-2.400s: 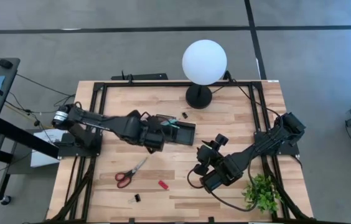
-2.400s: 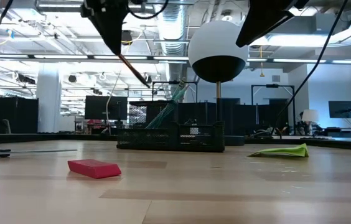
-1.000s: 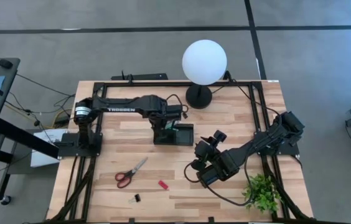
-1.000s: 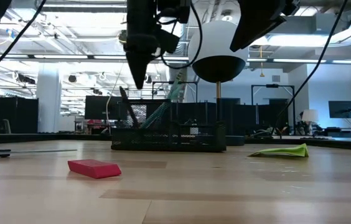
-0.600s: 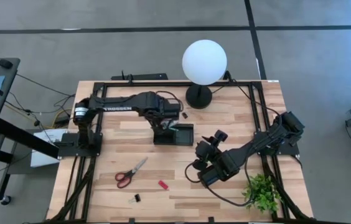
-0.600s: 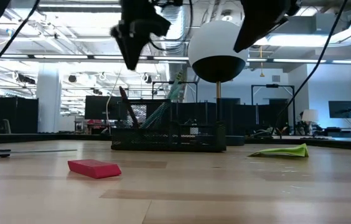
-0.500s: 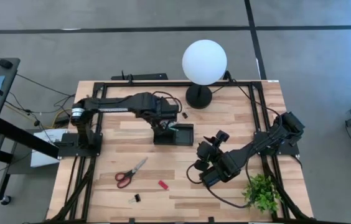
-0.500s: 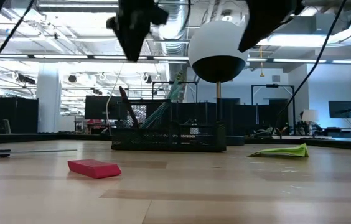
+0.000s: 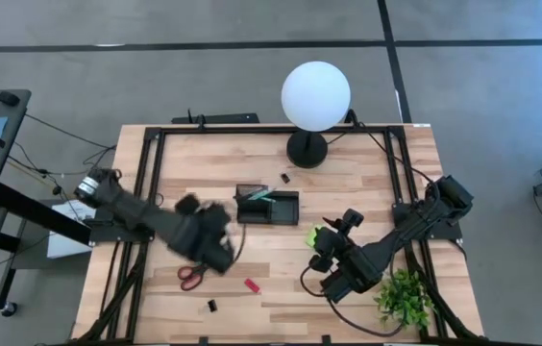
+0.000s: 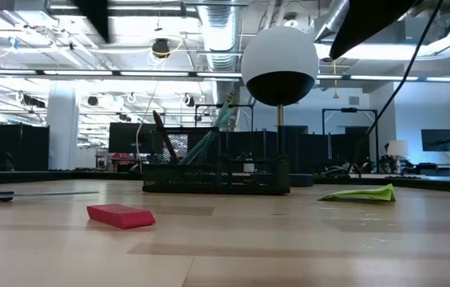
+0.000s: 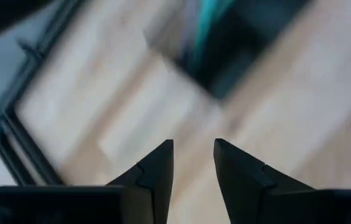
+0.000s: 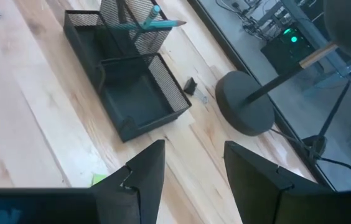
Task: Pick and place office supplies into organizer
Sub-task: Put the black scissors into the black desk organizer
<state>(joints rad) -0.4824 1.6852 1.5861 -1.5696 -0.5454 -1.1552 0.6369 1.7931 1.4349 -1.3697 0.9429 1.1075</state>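
Your wooden bench [image 9: 367, 183] is seen from straight above. The black organizer [image 9: 268, 207] sits near its centre, with teal and dark pens [image 9: 258, 195] leaning in its tall compartment; its larger tray compartment looks empty from the right wrist view.

Your left pincer [image 9: 215, 252] is at about eight o'clock from the organizer, blurred, hanging above the red-handled scissors [image 9: 190, 278]. From its wrist view the two fingers [image 11: 157, 168] stand apart with nothing between them: released.

Your right pincer [image 9: 327, 237] is at about four o'clock from the organizer, just over the lime-green sticky-note pad [image 9: 318, 234], which lies on the bench. Its fingers [image 12: 143, 168] are spread and grasp nothing.

A small red piece [image 9: 251, 285] lies at six o'clock from the organizer, with a black clip [image 9: 211, 305] further toward seven. Another black clip [image 9: 285, 177] lies at one o'clock, beside the globe lamp's base [image 9: 307, 149]. A leafy plant [image 9: 404, 293] stands at the bench's five o'clock corner.
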